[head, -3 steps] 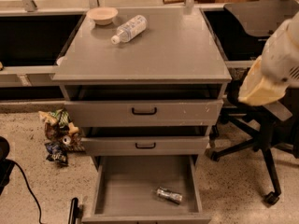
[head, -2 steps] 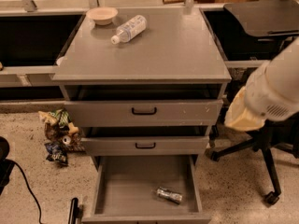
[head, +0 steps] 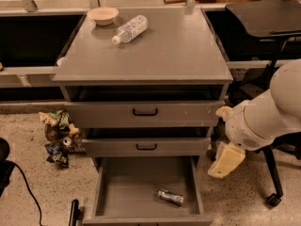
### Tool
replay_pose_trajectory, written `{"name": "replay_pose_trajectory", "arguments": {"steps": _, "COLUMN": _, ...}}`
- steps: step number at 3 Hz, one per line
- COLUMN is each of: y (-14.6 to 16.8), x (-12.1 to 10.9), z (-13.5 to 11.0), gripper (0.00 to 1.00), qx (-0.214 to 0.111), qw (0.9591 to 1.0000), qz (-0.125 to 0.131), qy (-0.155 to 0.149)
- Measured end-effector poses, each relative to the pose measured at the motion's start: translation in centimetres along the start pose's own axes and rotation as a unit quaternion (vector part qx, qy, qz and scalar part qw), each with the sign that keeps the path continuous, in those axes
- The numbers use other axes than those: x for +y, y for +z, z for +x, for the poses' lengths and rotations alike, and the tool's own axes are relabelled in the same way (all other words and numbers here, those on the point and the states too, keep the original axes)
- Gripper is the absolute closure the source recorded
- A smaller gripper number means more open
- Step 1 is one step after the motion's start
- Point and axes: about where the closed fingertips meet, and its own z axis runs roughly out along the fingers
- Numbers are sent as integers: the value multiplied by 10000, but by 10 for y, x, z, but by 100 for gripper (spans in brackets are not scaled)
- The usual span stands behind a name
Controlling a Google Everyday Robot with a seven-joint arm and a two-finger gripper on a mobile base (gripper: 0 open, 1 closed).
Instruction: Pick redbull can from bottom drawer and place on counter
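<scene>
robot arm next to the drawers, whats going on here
The robot's arm comes in from the right, and its gripper hangs just right of the open bottom drawer, not touching anything. The redbull can lies on its side on the drawer floor. A plastic bottle and a bowl sit on the counter.

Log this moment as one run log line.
phase: pre-grasp | tool: right of bottom drawer, apart from can | redbull can: lying on drawer floor | counter: holds bottle, bowl
</scene>
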Motion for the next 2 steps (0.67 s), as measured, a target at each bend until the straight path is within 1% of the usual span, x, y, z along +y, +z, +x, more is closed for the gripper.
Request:
{"name": "replay_pose_trajectory", "arguments": {"steps": 1, "y": 0, "x": 0, "z": 0, "gripper": 0, "qx": -2, "qw": 10000, "qz": 4, "qy": -1}}
{"name": "replay_pose_trajectory", "arguments": {"steps": 2, "y": 33, "x": 6, "z": 18, "gripper": 0, "qx": -43, "qw": 9998, "qz": -150, "qy": 115}}
